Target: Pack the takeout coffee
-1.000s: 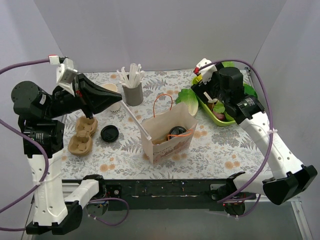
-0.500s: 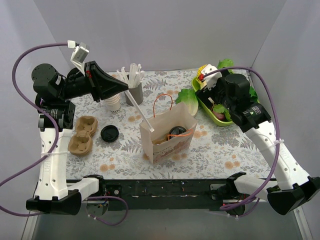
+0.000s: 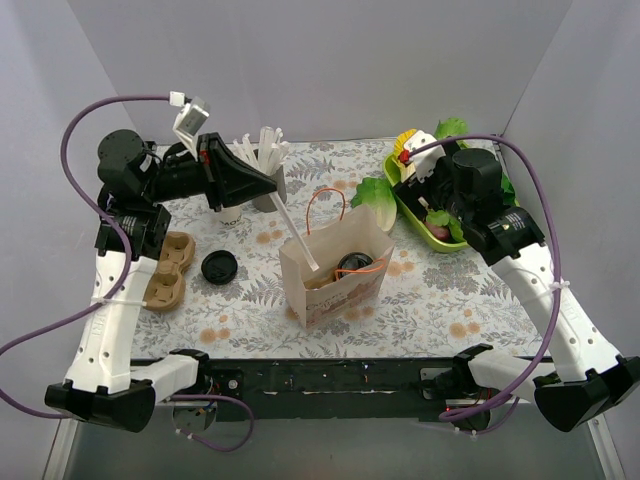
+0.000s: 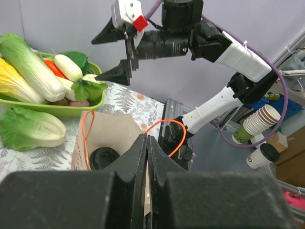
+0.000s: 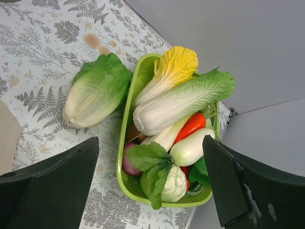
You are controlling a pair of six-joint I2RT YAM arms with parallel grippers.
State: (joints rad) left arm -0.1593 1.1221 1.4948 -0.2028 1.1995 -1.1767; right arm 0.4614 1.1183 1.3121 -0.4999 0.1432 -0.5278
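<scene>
The takeout coffee stands inside the paper bag (image 3: 335, 285); only its black lid (image 3: 352, 264) shows. In the left wrist view the bag (image 4: 112, 136) is below and the lid (image 4: 103, 158) sits in it. My left gripper (image 3: 272, 186) is shut on a thin white straw (image 3: 298, 235) that slants down to the bag's mouth. The straw shows as a white sliver between my closed jaws (image 4: 147, 195). My right gripper (image 3: 418, 188) is open and empty above the green vegetable tray (image 3: 436, 240). It also shows open in the left wrist view (image 4: 112, 57).
A loose black lid (image 3: 218, 266) and brown cup carriers (image 3: 165, 270) lie at the left. A stack of paper cups (image 3: 231, 212) and a grey straw holder (image 3: 264, 150) stand behind my left gripper. A loose lettuce (image 5: 97, 90) lies beside the tray (image 5: 125, 183).
My left arm has swung down and to the right with the straw, bringing its lower end over the bag's mouth. The right arm shifted slightly a second ago and is now still.
</scene>
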